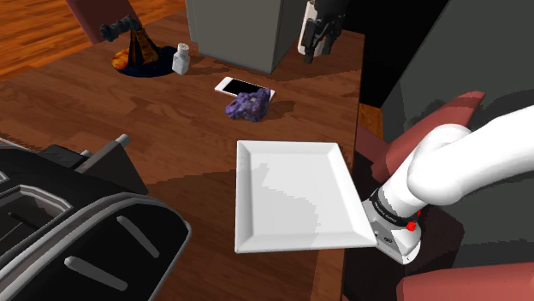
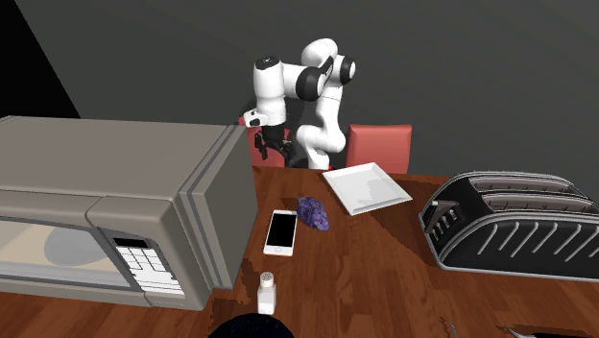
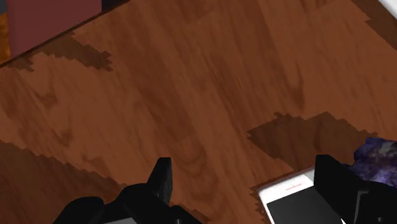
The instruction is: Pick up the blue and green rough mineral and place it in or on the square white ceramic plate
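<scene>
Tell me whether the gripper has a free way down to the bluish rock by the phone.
Probably yes. The gripper is open above the table, and the rock lies with nothing over it. Only the phone, close beside the rock, might crowd one finger.

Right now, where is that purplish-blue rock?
In the shoulder view, the purplish-blue rock sits on the wooden table between the white smartphone and the square white plate, close beside the smartphone.

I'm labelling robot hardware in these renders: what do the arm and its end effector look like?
The arm is rounded and white with dark joints; a dark band with white lettering and a red dot mark one joint. The end effector is all black, with two blocky fingers.
</scene>
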{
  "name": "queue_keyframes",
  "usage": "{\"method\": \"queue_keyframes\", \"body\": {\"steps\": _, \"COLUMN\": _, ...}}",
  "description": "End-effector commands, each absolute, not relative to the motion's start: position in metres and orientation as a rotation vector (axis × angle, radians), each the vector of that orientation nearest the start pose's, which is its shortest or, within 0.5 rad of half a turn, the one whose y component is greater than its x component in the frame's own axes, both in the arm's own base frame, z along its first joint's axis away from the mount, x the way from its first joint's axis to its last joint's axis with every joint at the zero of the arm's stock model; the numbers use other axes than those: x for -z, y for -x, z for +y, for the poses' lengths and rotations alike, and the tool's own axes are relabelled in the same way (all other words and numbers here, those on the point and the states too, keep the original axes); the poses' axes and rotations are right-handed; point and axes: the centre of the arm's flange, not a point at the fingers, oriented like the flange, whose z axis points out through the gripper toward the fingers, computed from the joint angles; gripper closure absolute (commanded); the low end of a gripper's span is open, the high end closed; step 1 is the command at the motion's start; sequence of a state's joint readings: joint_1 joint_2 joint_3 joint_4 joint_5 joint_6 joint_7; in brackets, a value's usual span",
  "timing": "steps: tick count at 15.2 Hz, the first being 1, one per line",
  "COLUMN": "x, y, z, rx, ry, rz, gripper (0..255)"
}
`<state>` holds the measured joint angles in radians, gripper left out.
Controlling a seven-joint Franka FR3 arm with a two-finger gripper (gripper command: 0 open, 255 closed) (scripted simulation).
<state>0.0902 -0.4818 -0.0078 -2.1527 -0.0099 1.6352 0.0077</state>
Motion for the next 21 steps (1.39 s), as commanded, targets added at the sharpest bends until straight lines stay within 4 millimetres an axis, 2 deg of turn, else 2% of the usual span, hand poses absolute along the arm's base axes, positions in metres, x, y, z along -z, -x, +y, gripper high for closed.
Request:
{"method": "queue_keyframes", "body": {"steps": 1, "x": -0.581, "y": -0.418, "z": 0.053, "rx": -0.094, "ry": 3.137, "rz": -0.24, "gripper": 0}}
{"method": "queue_keyframes", "body": {"steps": 6, "x": -0.569, "y": -0.455, "z": 0.113, "rx": -0.185, "ry": 3.094, "rz": -0.529, "gripper": 0}}
{"method": "queue_keyframes", "body": {"steps": 10, "x": -0.558, "y": -0.476, "z": 0.166, "rx": -0.256, "ry": 3.039, "rz": -0.756, "gripper": 0}}
{"method": "queue_keyframes", "body": {"steps": 14, "x": -0.546, "y": -0.488, "z": 0.221, "rx": -0.326, "ry": 2.965, "rz": -0.979, "gripper": 0}}
{"method": "queue_keyframes", "body": {"steps": 18, "x": -0.535, "y": -0.492, "z": 0.277, "rx": -0.394, "ry": 2.874, "rz": -1.195, "gripper": 0}}
{"method": "queue_keyframes", "body": {"steps": 21, "x": -0.524, "y": -0.49, "z": 0.278, "rx": -0.396, "ry": 2.87, "rz": -1.203, "gripper": 0}}
